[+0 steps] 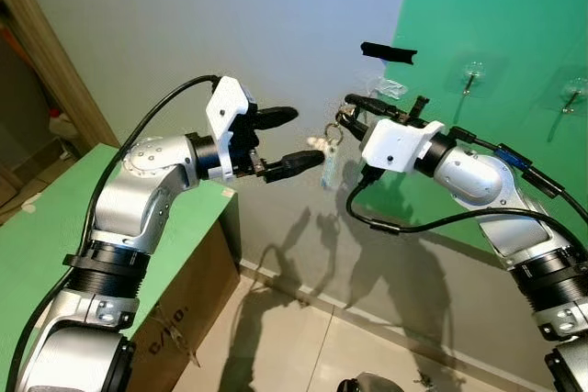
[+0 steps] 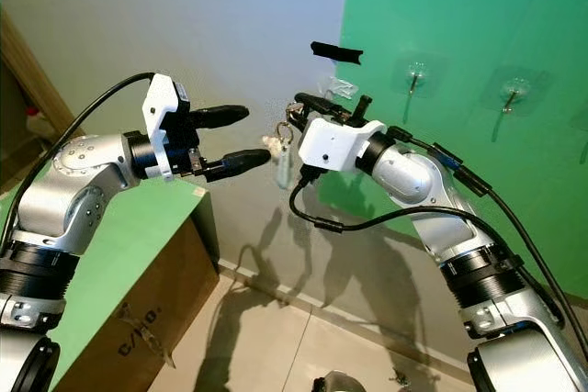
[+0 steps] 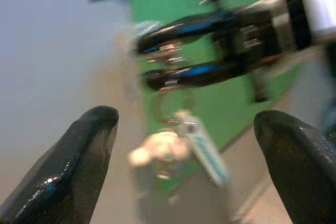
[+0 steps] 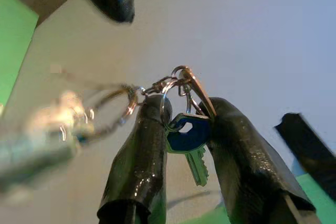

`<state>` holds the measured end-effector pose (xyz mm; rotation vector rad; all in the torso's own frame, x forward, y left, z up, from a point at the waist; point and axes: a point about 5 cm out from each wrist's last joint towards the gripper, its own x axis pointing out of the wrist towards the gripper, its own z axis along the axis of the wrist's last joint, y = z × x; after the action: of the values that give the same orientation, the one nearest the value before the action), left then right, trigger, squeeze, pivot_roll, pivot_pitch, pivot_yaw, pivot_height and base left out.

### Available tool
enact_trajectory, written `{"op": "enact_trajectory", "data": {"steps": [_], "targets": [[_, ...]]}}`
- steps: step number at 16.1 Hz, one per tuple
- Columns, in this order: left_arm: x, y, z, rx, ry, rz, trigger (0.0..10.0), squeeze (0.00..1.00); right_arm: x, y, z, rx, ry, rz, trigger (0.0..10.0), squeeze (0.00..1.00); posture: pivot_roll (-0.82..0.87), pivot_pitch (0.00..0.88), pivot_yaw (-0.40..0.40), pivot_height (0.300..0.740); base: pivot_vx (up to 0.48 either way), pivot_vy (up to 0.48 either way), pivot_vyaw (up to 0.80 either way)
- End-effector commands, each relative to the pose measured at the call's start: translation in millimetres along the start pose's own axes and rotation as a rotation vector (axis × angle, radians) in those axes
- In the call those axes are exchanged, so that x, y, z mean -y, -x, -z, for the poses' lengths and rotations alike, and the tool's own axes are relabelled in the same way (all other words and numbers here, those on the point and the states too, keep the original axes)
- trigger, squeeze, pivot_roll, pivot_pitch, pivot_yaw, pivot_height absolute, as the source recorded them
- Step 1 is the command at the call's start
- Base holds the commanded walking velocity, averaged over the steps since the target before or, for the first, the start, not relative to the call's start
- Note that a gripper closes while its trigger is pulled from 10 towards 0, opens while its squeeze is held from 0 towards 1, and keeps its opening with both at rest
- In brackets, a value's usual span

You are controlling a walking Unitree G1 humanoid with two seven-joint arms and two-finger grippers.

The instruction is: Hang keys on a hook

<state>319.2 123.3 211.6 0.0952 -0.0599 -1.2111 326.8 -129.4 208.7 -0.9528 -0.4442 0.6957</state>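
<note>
Right gripper (image 1: 349,115) pinches keys (image 4: 187,135); left gripper (image 1: 292,140) spread beside.

left gripper (image 1: 291,140) spread wide, right gripper (image 1: 350,113) clamped (both raised)

A plain room, likely in a home: a pale painted wall (image 1: 230,25) meets a tiled floor (image 1: 303,337) along a skirting strip. Green sheeting (image 1: 496,16) covers part of the wall, with clear stick-on hooks (image 1: 472,75) fixed to it. A cardboard box (image 1: 184,309) with a green top stands at the left beside a wooden door frame (image 1: 50,52).
</note>
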Motion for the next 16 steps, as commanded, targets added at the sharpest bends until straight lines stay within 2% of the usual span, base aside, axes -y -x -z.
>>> {"op": "enact_trajectory", "data": {"steps": [1,3,4,6,9,11,13,16], "targets": [[5.2,-1.6,-8,0.027,-0.003,0.056,10.0,0.0,12.9,-1.0,-8,0.049,-0.012,0.051,0.0,0.0,-0.11,0.0,0.039,0.722,0.0,0.0,0.0],[7.5,-1.6,-9,0.021,-0.001,0.097,10.0,0.0,17.5,-1.9,-14,0.091,-0.073,0.065,0.0,0.0,-0.11,0.0,0.039,0.722,0.0,0.0,0.0],[2.9,1.2,-13,0.026,0.02,0.116,10.0,0.0,23.4,-2.1,-19,0.131,-0.175,0.064,0.0,0.0,-0.12,0.0,0.044,0.722,0.0,0.0,0.0],[-4.7,2.3,-18,-0.001,0.002,0.129,10.0,0.0,33.4,0.0,-21,0.157,-0.273,0.059,0.0,0.0,-0.12,0.0,0.044,0.722,0.0,0.0,0.0],[-15.7,5.9,-20,-0.051,-0.013,0.098,10.0,0.0,34.5,4.4,-21,0.163,-0.38,-0.003,0.0,0.0,-0.13,0.0,0.046,0.722,0.0,0.0,0.0],[-23.0,6.6,-19,-0.099,0.006,0.044,10.0,0.0,28.4,8.7,-21,0.154,-0.405,-0.064,0.0,0.0,-0.13,0.0,0.048,0.722,0.0,0.0,0.0],[-26.4,5.2,-22,-0.103,-0.029,0.026,10.0,0.0,19.0,11.3,-20,0.137,-0.416,-0.121,0.0,0.0,-0.13,0.0,0.047,0.722,0.0,0.0,0.0],[-31.3,2.1,-28,-0.058,-0.016,-0.021,10.0,0.0,16.6,10.6,-19,0.122,-0.393,-0.13,0.0,0.0,-0.13,0.0,0.044,0.722,0.0,0.0,0.0]]}}
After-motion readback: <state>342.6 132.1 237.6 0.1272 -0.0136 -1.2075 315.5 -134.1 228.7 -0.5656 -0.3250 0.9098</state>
